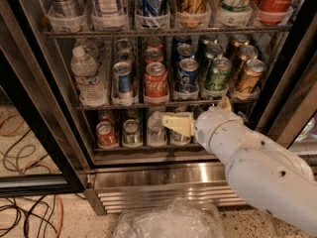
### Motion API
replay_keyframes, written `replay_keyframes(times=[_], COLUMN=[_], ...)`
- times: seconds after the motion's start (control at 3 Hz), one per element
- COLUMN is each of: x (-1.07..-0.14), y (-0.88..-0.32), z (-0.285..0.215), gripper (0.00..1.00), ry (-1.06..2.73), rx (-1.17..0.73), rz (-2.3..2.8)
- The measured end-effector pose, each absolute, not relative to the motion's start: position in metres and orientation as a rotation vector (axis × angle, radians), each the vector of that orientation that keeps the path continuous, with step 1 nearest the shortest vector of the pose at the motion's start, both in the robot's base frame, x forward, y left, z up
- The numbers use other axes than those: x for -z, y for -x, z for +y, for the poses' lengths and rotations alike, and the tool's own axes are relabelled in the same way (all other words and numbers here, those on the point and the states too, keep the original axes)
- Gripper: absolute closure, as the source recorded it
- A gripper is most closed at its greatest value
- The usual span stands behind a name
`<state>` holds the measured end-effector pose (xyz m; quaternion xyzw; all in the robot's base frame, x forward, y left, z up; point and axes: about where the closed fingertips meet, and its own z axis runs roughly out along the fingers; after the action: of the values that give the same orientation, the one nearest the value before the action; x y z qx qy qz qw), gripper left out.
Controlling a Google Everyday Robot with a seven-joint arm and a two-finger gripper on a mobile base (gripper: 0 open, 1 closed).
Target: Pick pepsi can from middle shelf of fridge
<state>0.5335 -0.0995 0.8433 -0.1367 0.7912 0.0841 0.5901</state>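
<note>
**Camera view: gripper held below the shelf of short cans**

The fridge (148, 182) is seen with its door open, and three racks of drinks are shown. The pepsi can (187, 74) is found upright at the front of its lane on the middle shelf (99, 106), with a second blue can directly behind it. To its left a red cola can (155, 81) is placed, then a silver-and-blue can (122, 81) and a water bottle (86, 76). To its right a green can (217, 73) and a gold-brown can (249, 76) are lined up.

The gripper (166, 122) is held in front of the lowest rack, pointing left, below the pepsi can and slightly to its left, apart from it. Nothing is seen to be carried by it. It is spread wide. The white arm (257, 167) is stretched in from the lower right.

Behind the gripper a small clear bottle (155, 128) is partly covered. Crumpled clear plastic (168, 221) is lying on the floor below the steel grille, and cables (29, 217) are spread at the lower left.
</note>
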Motion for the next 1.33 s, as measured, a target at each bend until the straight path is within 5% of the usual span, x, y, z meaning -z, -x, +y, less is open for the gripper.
replay_keyframes(times=[0.67, 1.33], x=[-0.845, -0.832], y=[-0.547, -0.558], z=[-0.051, -0.050], gripper=[0.00, 0.36], ry=[0.306, 0.216], rx=[-0.246, -0.237], rz=[1.783, 1.741])
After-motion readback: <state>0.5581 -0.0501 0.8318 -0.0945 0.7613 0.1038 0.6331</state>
